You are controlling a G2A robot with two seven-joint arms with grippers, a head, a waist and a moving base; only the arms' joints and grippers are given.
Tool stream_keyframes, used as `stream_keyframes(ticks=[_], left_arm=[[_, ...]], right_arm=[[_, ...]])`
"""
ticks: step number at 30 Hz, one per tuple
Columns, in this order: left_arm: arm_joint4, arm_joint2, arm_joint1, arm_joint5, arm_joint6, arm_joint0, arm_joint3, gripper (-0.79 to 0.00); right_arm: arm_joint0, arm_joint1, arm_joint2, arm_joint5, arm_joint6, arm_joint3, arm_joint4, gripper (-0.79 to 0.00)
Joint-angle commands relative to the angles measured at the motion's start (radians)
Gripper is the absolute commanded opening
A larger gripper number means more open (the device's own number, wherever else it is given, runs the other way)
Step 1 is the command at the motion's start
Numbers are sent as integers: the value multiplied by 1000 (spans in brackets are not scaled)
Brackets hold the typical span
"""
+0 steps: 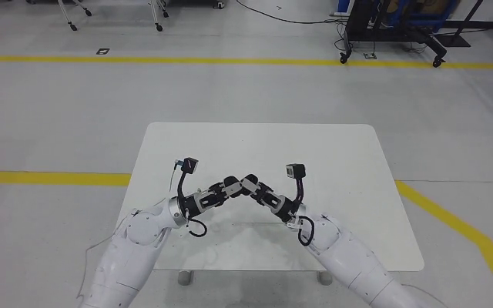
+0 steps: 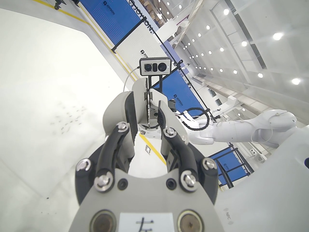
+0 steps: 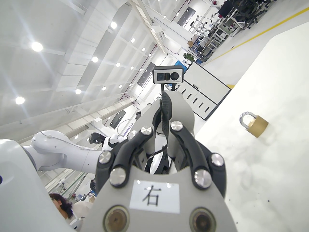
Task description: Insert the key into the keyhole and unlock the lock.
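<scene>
A brass padlock (image 3: 257, 125) with a silver shackle lies on its side on the white table (image 3: 277, 165), off to one side of my right gripper (image 3: 165, 97). That gripper's black pads are pressed together; whether anything thin sits between them I cannot tell. My left gripper (image 2: 144, 100) is open and faces the right gripper (image 2: 149, 107) tip to tip, with the right one's fingertips at the mouth of its gap. From above, the left gripper (image 1: 233, 185) and right gripper (image 1: 246, 183) meet over the table's near middle.
The white table (image 1: 308, 150) has rounded corners and bare surface toward its far edge and both sides. Grey floor with yellow lines surrounds it. A dark wheeled rack (image 1: 393, 31) stands far off at the back right.
</scene>
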Motion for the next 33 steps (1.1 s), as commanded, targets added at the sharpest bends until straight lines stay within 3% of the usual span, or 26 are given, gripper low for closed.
stream_keyframes(ticks=[1, 7, 16, 17, 18, 33], left_arm=[[4, 1, 1, -1, 4, 1, -2, -720], [13, 6, 4, -1, 12, 2, -6, -782], [4, 13, 9, 12, 20, -1, -3, -785], [3, 13, 9, 11, 22, -2, -2, -785], [2, 13, 10, 11, 24, -2, -1, -785], [-5, 10, 12, 20, 32, -2, 2, -785]], right_arm=[[-3, 0, 6, 2, 0, -1, -3, -785], [-13, -3, 24, 11, -3, -4, -13, -785], [-25, -7, 39, 24, 14, -18, -19, -779], [-27, -7, 42, 24, 15, -20, -21, -505], [-29, -7, 45, 23, 14, -23, -21, 0], [-32, -7, 52, 21, 14, -27, -24, 0]])
